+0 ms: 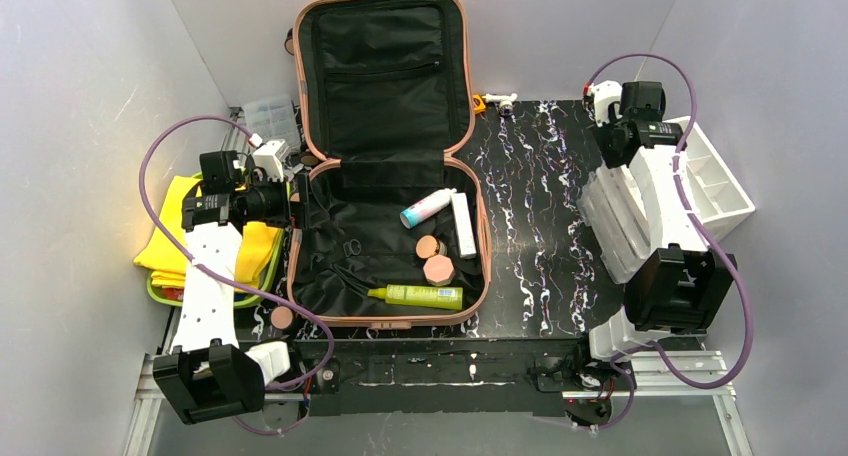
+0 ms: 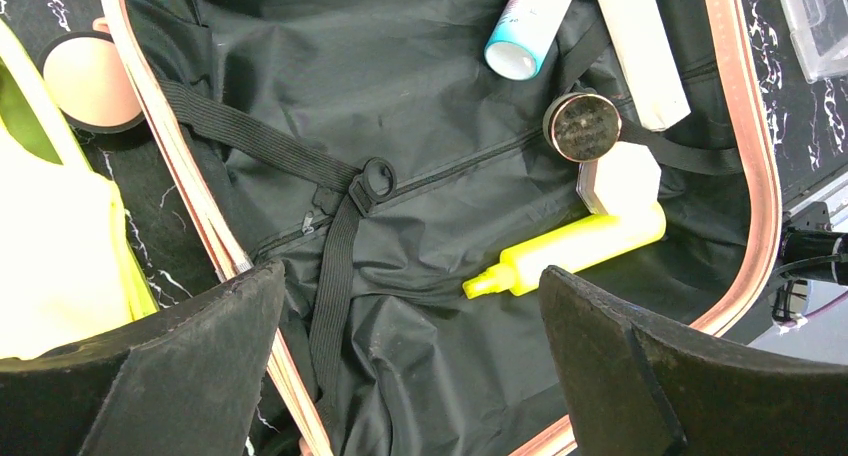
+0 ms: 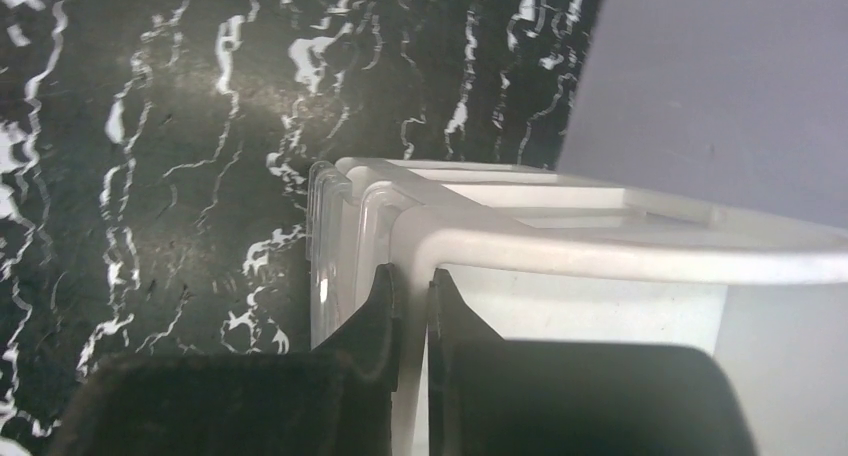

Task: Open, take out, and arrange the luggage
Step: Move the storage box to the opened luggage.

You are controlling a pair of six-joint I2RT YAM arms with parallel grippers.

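Right gripper (image 3: 412,311) pinched shut on the thin rim wall of the white plastic drawer organizer (image 3: 600,251). Left gripper (image 2: 410,276) spread wide, empty, hovering over the open salmon-pink hard-shell luggage (image 1: 385,46), centre-left on the black marbled table (image 1: 540,226). Risk: the narrow pinch slips, or the organizer tilts when pulled.

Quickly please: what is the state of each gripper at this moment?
Left gripper: open, holding nothing.
Right gripper: closed on the wall of the white organizer.
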